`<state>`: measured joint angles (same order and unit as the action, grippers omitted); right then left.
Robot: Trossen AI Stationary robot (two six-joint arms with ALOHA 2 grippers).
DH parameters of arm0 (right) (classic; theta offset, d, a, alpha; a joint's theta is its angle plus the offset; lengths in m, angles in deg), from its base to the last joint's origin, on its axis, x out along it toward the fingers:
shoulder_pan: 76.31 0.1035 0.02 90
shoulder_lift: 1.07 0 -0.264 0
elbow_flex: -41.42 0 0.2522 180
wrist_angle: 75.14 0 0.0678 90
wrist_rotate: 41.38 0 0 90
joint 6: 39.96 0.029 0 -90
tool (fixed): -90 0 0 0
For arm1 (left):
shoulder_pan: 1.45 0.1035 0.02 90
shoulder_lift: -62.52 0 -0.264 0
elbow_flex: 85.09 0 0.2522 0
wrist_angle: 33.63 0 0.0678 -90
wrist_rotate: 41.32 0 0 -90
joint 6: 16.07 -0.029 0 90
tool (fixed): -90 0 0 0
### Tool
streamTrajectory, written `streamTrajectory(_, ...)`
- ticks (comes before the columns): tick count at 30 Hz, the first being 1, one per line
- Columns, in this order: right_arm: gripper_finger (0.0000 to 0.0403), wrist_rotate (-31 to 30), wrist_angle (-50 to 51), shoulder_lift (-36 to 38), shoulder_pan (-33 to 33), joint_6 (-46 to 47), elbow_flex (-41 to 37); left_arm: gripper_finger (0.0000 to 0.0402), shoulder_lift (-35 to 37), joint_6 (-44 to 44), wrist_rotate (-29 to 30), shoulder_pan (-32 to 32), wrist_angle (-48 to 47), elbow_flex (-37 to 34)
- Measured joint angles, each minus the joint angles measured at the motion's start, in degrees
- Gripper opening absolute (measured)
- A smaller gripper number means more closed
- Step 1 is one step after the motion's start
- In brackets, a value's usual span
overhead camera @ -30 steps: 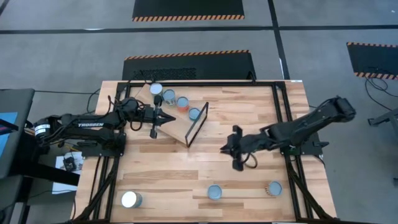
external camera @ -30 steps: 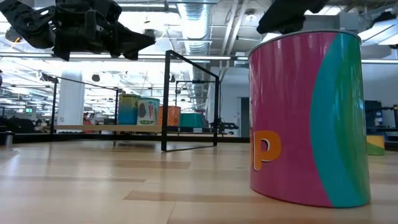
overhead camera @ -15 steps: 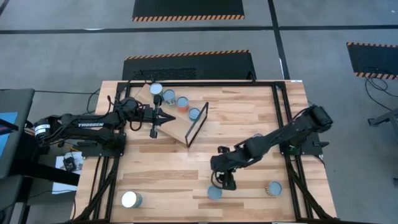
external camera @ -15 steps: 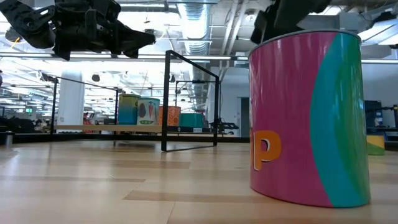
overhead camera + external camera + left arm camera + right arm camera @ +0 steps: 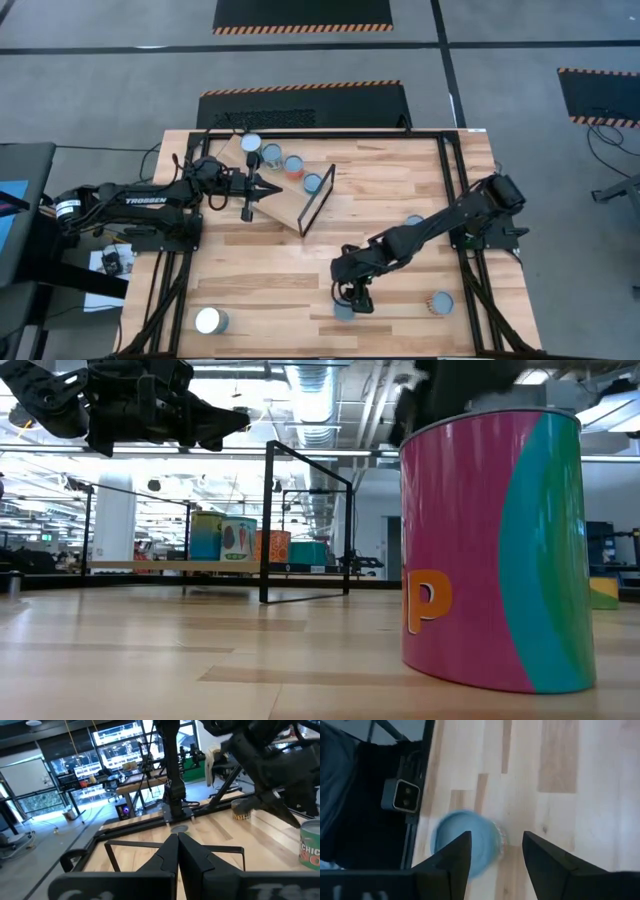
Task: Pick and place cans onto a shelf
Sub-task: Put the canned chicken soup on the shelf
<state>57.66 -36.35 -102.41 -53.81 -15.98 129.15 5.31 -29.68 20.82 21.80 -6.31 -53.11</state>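
High view: right pincer (image 5: 345, 297) reaches low over the near edge of the planked wooden bench (image 5: 400, 170), directly above a small pale-blue-topped can (image 5: 343, 310) standing upright there. Right wrist view confirms: the can's round blue lid (image 5: 465, 842) sits just past the two dark fingers (image 5: 451, 857), which stand apart, with the lid partly behind one of them and reaching toward the gap. Contact not visible; fingers not yet around the can.

Low view shows the same can up close, pink and teal sides (image 5: 495, 550), dark pincer mass just over its top.

Another can with a pale top (image 5: 440, 302) stands near, toward the right edge; a white-topped can (image 5: 210, 320) sits well apart at the near left corner.

Tilted light-wood shelf with thin black metal frame (image 5: 290, 205) lies at the far left of the bench, carrying four cans (image 5: 272, 155) in a row.

Left pincer (image 5: 250, 190) hovers over the shelf's near edge, fingers pressed together and holding nothing, as the left wrist view (image 5: 177, 852) shows.
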Motion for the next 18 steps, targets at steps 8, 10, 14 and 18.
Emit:
streamTrajectory(8, 0.0206, 4.32, -3.00, -4.07, 0.25, 0.50, -0.13, 0.0000, 0.00, -0.28, 0.00, 0.00, -0.06, 0.02)
streamTrajectory(10, 0.0204, 4.35, -3.46, -4.00, 0.23, 0.60, -0.10, 0.0000, -0.01, -0.32, -0.01, 0.00, 0.03, 0.02)
streamTrajectory(14, 0.0176, 4.64, -3.20, -4.00, -0.20, 0.58, -0.10, 0.0000, -0.01, -0.35, -0.01, 0.00, 0.50, 0.04)
streamTrajectory(18, 0.0126, 6.53, -3.02, -4.00, -0.88, 0.16, -0.10, 0.0000, -0.02, -0.35, 0.00, 0.00, -0.07, 0.89)
